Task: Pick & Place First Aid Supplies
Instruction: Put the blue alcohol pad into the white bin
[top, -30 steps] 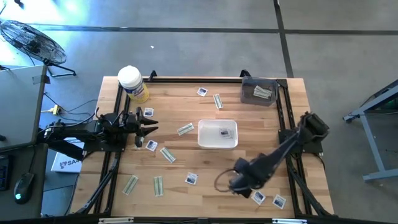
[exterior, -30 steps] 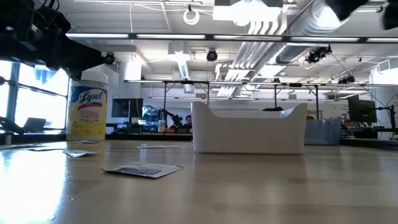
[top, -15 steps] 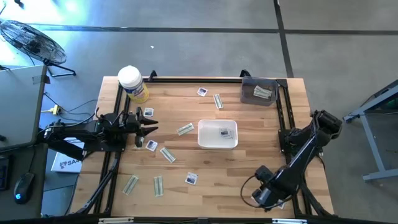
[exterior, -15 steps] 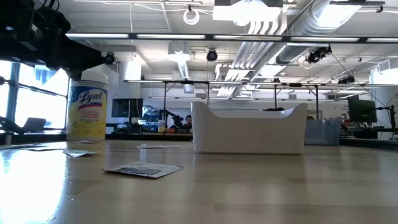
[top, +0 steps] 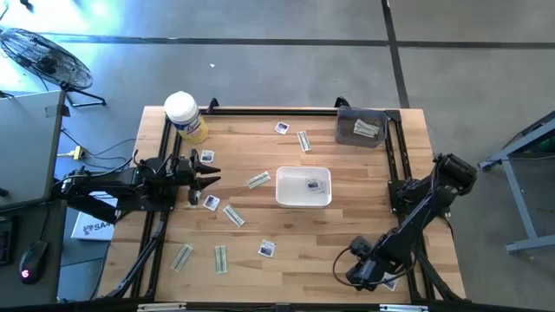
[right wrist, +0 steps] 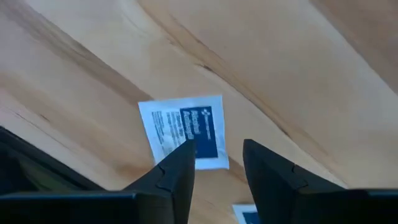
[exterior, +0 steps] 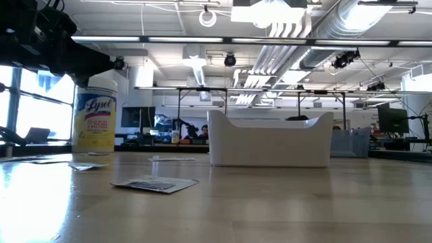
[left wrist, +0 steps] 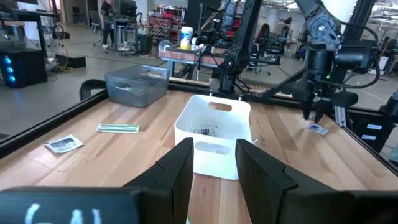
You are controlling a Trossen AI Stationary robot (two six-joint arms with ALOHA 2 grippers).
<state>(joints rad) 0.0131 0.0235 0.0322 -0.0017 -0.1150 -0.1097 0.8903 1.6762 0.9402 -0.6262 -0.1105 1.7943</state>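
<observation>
Your right tool (right wrist: 214, 163) hung open right over a square packet (right wrist: 184, 130) at the desk's (top: 295, 234) near right corner, so the pick was in hand and called for descending and closing, while the left tool (left wrist: 211, 162) waited open facing the tray (left wrist: 211, 127); a workshop lay beyond.

Right gripper (top: 362, 273) covers the square packets at the surface's near right corner in the high view — only a sliver shows. Second packet (right wrist: 247, 213) in the right wrist view is cut off by the frame edge. Contents of the grey bin (top: 362, 127) and white tray (top: 303, 187) — too small to identify. Packet print unreadable from above.
</observation>
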